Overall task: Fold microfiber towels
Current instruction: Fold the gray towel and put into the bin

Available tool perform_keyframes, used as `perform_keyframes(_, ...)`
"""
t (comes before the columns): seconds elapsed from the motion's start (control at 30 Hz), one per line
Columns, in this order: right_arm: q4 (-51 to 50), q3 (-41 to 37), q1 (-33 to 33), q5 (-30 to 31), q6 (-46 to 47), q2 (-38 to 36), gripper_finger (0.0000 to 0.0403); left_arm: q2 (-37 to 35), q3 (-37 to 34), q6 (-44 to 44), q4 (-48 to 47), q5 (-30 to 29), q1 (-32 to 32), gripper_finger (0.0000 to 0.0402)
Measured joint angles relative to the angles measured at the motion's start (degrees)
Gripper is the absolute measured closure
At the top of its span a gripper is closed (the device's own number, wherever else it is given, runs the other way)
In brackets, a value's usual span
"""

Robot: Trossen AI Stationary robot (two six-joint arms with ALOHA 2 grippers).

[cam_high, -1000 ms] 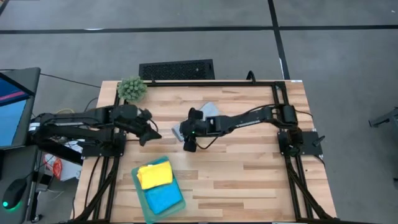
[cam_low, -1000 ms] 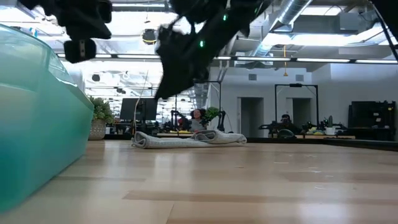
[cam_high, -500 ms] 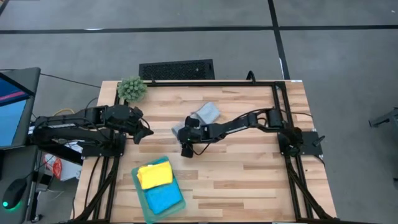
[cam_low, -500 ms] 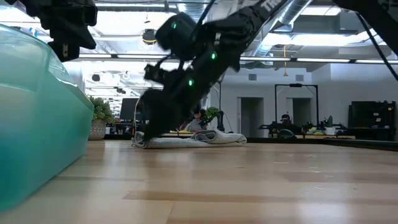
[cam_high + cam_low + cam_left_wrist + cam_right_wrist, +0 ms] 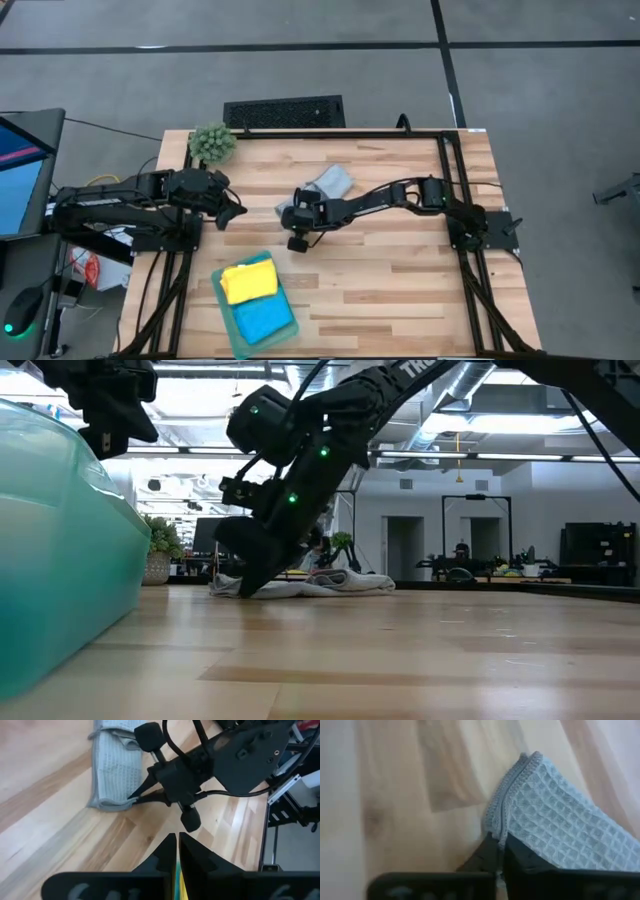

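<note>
At the near edge of the light grey towel (image 5: 322, 191), the right gripper (image 5: 496, 851) has its fingers pinched together on the hemmed corner, low against the wood; the wrist view shows the waffle cloth caught between the dark tips. That hold is presumably the start of a fold, since lifting one corner lets the half-folded cloth be drawn over itself. The grey towel lies rumpled near the middle of the table (image 5: 400, 270), towards its far side. The left gripper (image 5: 232, 212) waits with fingers closed, just left of the towel and off the cloth. Well apart, at the near left, a yellow towel (image 5: 248, 283) and a bright blue towel (image 5: 264, 318) sit in a teal bin (image 5: 226, 300), seemingly folded.
</note>
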Motion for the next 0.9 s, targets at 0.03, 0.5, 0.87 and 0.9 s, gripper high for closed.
perform_keyframes(0.03,-1.1,0.6,-0.1,0.1,0.6,0.0,0.0375,0.0,0.0,0.0,0.0,-0.4,0.0,0.039)
perform_keyframes(0.5,-12.5,2.2,-3.8,-2.4,14.1,-7.9,0.0387,0.0,0.0,0.6,0.1,-1.5,0.0,0.039)
perform_keyframes(0.87,-22.9,2.1,-8.1,-1.6,19.2,-10.6,0.0388,0.0,-0.1,0.8,0.2,-2.0,0.0,0.039)
perform_keyframes(0.9,-23.7,2.1,-8.2,-1.7,19.4,-10.6,0.039,0.0,-0.1,0.8,0.2,-2.0,0.0,0.039)
